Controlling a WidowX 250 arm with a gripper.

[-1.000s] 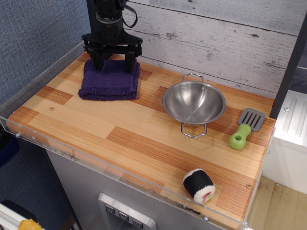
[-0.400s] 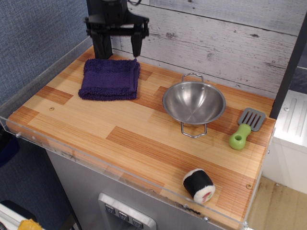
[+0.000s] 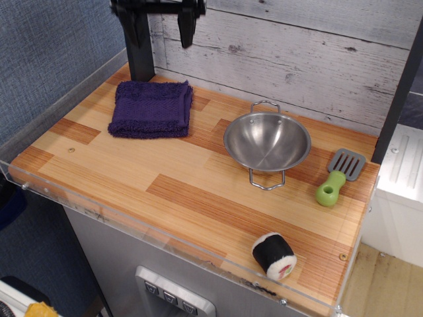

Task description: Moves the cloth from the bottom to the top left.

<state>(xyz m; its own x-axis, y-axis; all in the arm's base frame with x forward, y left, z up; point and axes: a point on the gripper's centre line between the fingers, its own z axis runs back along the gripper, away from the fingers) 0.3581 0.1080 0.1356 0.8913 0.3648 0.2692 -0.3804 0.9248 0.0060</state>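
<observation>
At top left, the cloth (image 3: 151,109) lies flat; the gripper (image 3: 158,26) hangs above, jaws spread, empty — we advise lifting straight clear.

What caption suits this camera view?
Open black gripper above a folded dark purple terry-cloth towel at the wooden table's top left.

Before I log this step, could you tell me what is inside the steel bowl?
Nothing shows inside the bowl: its bare steel bottom and most of the inner wall are in view. The near rim hides only a thin strip of the inner wall.
</observation>
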